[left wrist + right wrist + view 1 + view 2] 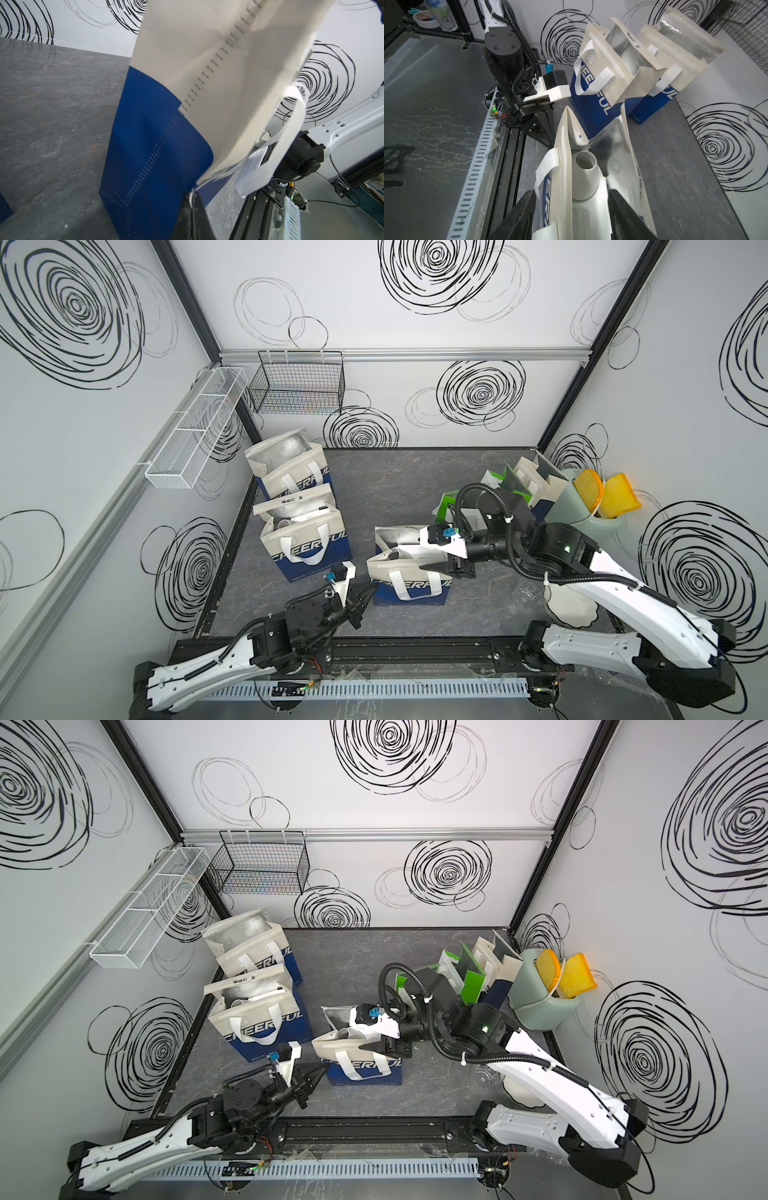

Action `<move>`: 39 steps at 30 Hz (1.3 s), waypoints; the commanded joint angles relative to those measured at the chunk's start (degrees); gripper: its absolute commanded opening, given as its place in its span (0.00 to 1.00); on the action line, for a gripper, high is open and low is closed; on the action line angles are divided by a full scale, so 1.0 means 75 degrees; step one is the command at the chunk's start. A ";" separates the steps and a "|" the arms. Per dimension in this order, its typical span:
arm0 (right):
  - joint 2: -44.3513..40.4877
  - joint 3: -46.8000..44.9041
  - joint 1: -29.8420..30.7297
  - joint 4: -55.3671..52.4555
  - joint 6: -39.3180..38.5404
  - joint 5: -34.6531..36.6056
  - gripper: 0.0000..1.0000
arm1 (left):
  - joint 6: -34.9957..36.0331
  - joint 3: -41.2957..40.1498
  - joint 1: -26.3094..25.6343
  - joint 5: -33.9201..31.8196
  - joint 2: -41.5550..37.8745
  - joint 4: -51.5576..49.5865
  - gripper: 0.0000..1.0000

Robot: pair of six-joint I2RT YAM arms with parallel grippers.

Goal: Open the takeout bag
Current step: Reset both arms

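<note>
Takeout bag (411,572) centre; second bag (307,547) left-behind it; third bag (291,472) behind second; bucket (571,504) far right.

Left arm (216,668): stretched low and forward from its base.
Left claw (368,588): pinched closed on the takeout bag's (411,593) side edge.
Right arm (623,593): elbow raised, wrist pointing left.
Right claw (571,193): jaws apart, straddling the bag's rim.
</note>
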 commanded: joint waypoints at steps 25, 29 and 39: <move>-0.2360 -0.2244 0.0076 0.3832 0.3101 0.3514 0.70 | -0.0338 0.2042 0.0196 -0.3524 0.0491 -0.1492 0.87; -0.3264 -0.2579 0.0074 0.3306 0.3689 0.4568 0.61 | -0.0517 0.1658 0.0196 -0.4186 0.0363 -0.1537 0.82; -0.4032 -0.3087 0.0084 0.0995 0.6232 0.5416 0.50 | -0.1268 0.1958 0.0193 -0.4765 0.1111 -0.2742 0.84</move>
